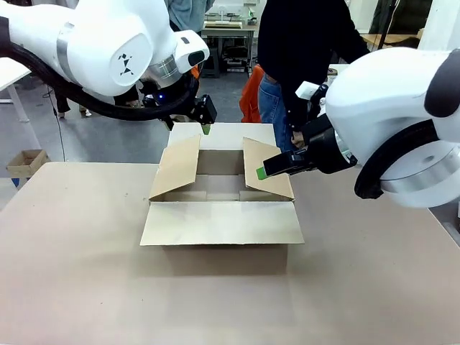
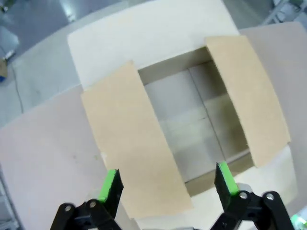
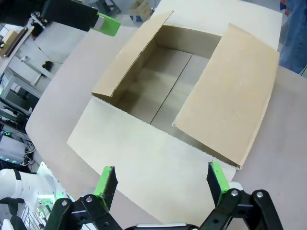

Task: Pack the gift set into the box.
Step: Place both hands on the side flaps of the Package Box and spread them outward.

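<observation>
The box [image 1: 221, 223] is a brown cardboard carton standing in the middle of the table with the front and back flaps folded out, the two side flaps leaning inward and nothing inside. My left gripper [image 1: 206, 128] hovers open above its far left corner. In the left wrist view the left gripper [image 2: 168, 179] looks down at the box [image 2: 192, 115] over one side flap. My right gripper [image 1: 262, 171] is open beside the right side flap. From the right wrist, the right gripper [image 3: 160, 179] hangs above the box [image 3: 163, 91], with nothing between its fingers. The gift set is out of view.
A person [image 1: 302, 50] in a dark top and jeans stands at the far side, just behind the box. A small carton [image 1: 25, 162] lies on the floor at far left. Bare table [image 1: 79, 259] surrounds the box.
</observation>
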`<state>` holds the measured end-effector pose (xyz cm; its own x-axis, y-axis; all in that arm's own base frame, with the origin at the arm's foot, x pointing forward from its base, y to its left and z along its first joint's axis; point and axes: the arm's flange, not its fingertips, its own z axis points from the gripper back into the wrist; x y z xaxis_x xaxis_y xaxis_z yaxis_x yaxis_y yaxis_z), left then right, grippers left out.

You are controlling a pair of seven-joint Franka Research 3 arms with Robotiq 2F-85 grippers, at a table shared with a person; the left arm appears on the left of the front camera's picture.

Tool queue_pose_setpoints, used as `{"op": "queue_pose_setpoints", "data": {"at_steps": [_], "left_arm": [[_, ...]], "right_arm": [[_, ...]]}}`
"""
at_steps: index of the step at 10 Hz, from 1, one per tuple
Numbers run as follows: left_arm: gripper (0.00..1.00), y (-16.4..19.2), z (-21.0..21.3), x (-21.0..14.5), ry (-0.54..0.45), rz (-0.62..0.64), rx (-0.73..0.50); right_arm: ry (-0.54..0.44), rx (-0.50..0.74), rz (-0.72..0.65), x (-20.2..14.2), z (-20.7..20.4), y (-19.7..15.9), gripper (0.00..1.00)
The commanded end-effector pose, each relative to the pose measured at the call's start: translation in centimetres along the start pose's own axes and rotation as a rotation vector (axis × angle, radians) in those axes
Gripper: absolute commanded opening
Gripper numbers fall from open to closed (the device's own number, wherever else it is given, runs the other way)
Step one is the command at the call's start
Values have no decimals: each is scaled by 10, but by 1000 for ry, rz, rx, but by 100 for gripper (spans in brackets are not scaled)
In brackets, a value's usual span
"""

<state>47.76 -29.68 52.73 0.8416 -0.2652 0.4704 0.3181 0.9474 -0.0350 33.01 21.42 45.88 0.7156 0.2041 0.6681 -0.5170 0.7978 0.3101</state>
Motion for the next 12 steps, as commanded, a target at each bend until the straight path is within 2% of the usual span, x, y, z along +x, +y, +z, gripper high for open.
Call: {"op": "queue_pose_setpoints", "data": {"at_steps": [1, 3, 6, 9, 12], "left_arm": [[100, 5, -26, 28, 86, 101, 59], [100, 10, -56, 47, 144, 172, 61], [100, 8, -100, 58, 177, 266, 162], [100, 2, -127, 52, 257, 304, 277], [100, -3, -136, 41, 279, 318, 385]], "right_arm": [[17, -5, -19, 4, 6, 1, 100], [17, -5, -19, 4, 6, 1, 100], [17, -5, -19, 4, 6, 1, 100], [17, -5, -19, 4, 6, 1, 100], [17, -5, -19, 4, 6, 1, 100]]}}
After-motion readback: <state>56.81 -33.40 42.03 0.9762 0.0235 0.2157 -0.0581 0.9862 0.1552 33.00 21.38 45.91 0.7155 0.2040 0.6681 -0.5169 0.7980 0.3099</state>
